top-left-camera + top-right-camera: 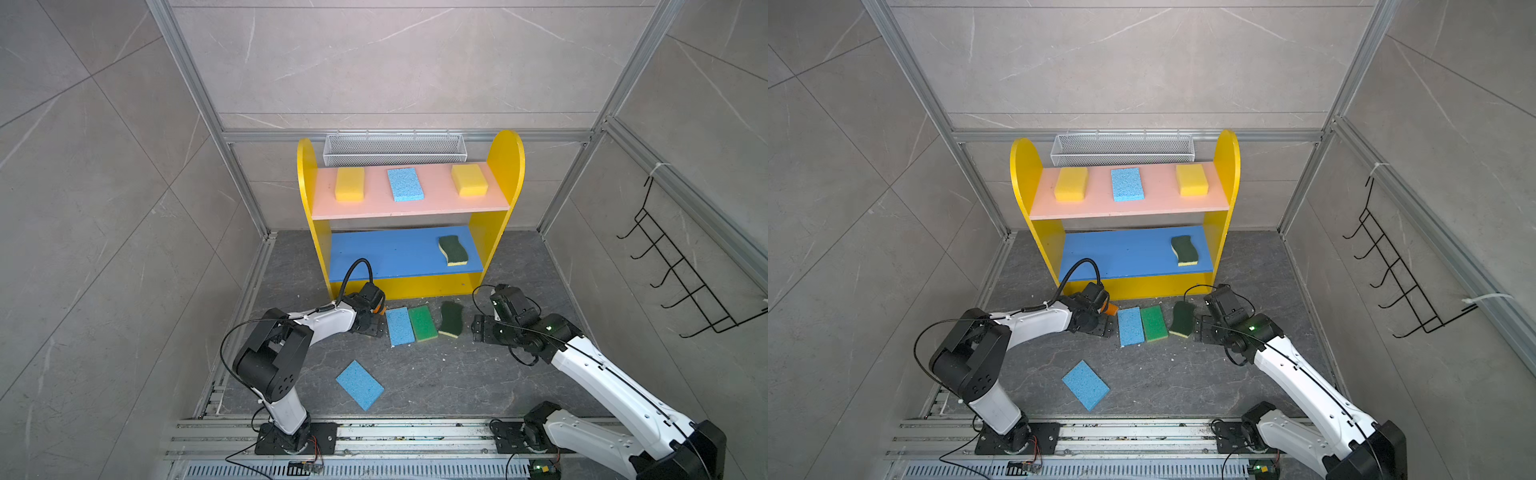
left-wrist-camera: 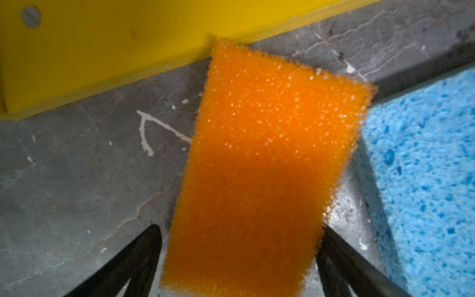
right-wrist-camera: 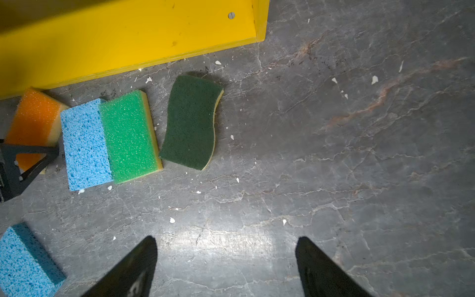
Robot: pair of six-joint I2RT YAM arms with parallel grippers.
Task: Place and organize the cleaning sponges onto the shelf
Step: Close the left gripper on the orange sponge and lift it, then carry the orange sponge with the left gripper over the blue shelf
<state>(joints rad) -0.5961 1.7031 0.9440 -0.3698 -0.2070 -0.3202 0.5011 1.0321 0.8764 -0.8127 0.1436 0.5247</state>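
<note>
- The orange scrub-topped sponge (image 2: 264, 167) lies on the dark grey stone counter (image 1: 457, 374). Its far corner rests against the bottom front of the yellow wooden shelf (image 1: 505, 153), just beside a light blue porous sponge (image 1: 400, 326).
- The left tool (image 2: 239, 227) straddles it with one black finger along each long side. The fingers merely flank the sponge and do not squeeze it yet.
- The step in hand looks like the pick-up of the orange sponge. A clean pick would close squarely across its narrow width and lift clear of the shelf's bottom panel. It could then swing to the blue middle board (image 1: 382, 253), which has free room beside the wavy dark green sponge (image 1: 453, 250).
- A bright green sponge (image 1: 423, 323) touches the light blue one, with a second wavy dark green sponge (image 1: 451, 318) close by. Another light blue sponge (image 1: 359, 385) lies apart, nearer the arm bases.
- The right tool (image 3: 226, 239) hovers released and empty over bare counter.
- The pink upper board (image 1: 436, 199) carries a thick yellow sponge (image 1: 349, 184), a second thick yellow sponge (image 1: 469, 180) and a third light blue sponge (image 1: 405, 184) between them.
</note>
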